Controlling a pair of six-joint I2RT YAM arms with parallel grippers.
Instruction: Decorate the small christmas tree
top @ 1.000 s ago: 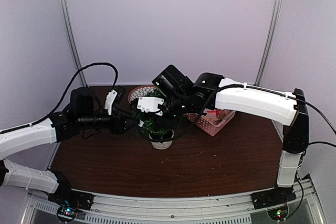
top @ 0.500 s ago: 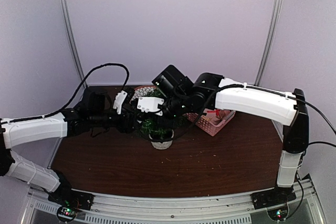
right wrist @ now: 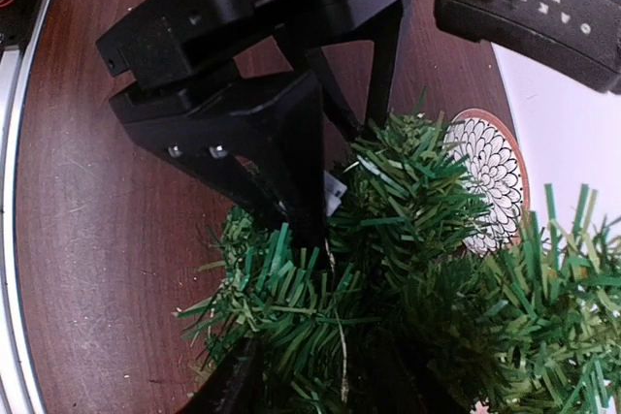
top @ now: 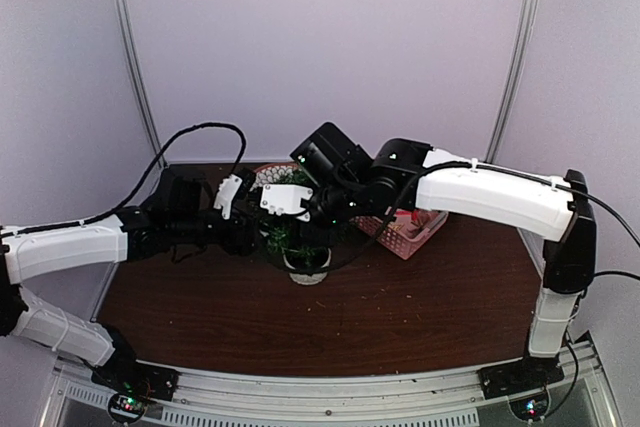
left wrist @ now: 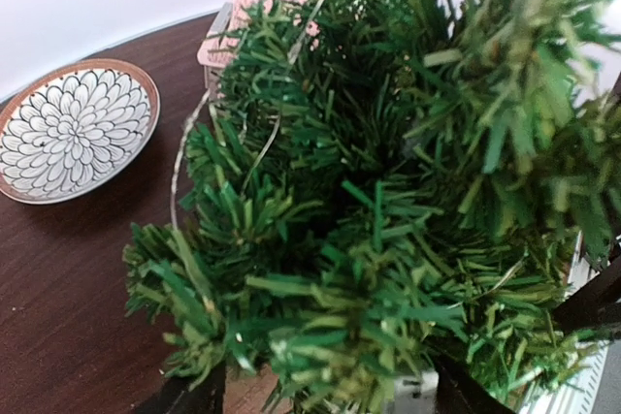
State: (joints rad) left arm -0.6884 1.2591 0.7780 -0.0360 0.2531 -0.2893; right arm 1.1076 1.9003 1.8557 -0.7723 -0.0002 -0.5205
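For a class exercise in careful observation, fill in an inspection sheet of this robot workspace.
Surface: dark brown wooden tabletop, glossy.
Job's things: small bushy green christmas tree, upright in round whitish pot.
Clutter: white flower-patterned plate with brown rim; pink plastic basket.
Grippers: left gripper open, jaws astride tree branches; right gripper in the foliage, state unclear.
Cables: black cable looped over left arm; another along right arm.
Surroundings: plain pale walls, metal posts.

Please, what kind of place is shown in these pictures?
Probably a robot test booth, not a home: plain pale walls with metal poles, two robot arms bolted to a rail, and a wooden table holding the small christmas tree.
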